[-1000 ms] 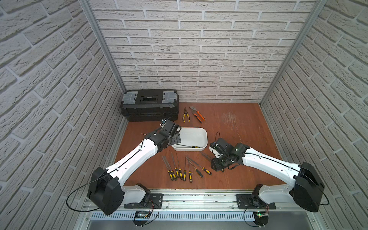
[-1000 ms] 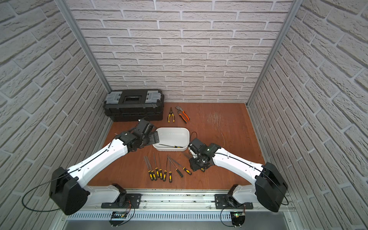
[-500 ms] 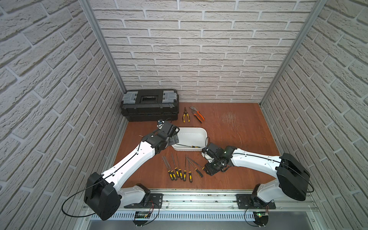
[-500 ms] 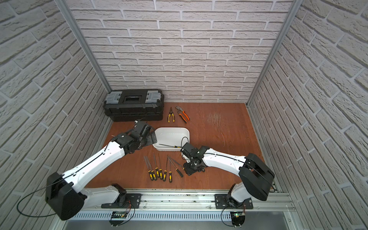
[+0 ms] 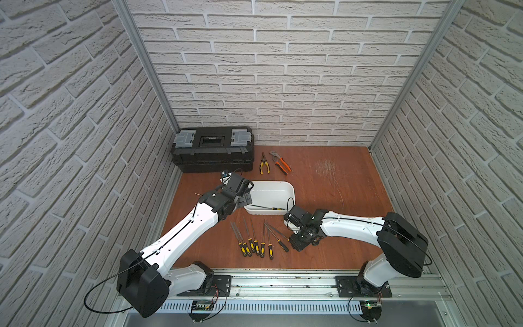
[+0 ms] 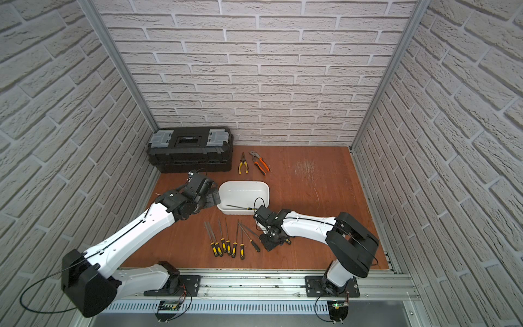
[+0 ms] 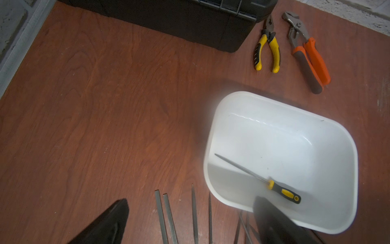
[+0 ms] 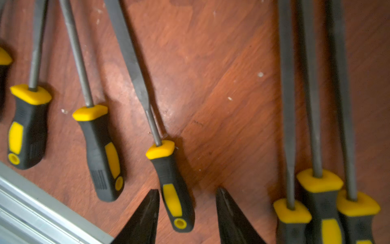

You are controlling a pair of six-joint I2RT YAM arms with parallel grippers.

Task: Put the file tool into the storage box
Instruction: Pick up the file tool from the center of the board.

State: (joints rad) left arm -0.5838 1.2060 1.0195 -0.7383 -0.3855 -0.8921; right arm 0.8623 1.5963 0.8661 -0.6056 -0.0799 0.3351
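Observation:
The white storage box sits mid-table with one yellow-and-black file tool lying inside. Several more files lie in a row in front of it. My right gripper hangs low at the row's right end. It is open, and one file's handle lies between its fingers, nearer one finger. My left gripper is wide open and empty beside the box's left wall.
A black toolbox stands at the back left. Yellow pliers and orange pliers lie beside it. The aluminium front rail runs close to the file handles. Brick walls enclose the table.
My right gripper has moved left and towards the front edge, ending at the row of files. The left arm has barely shifted. The file in the box has stayed put.

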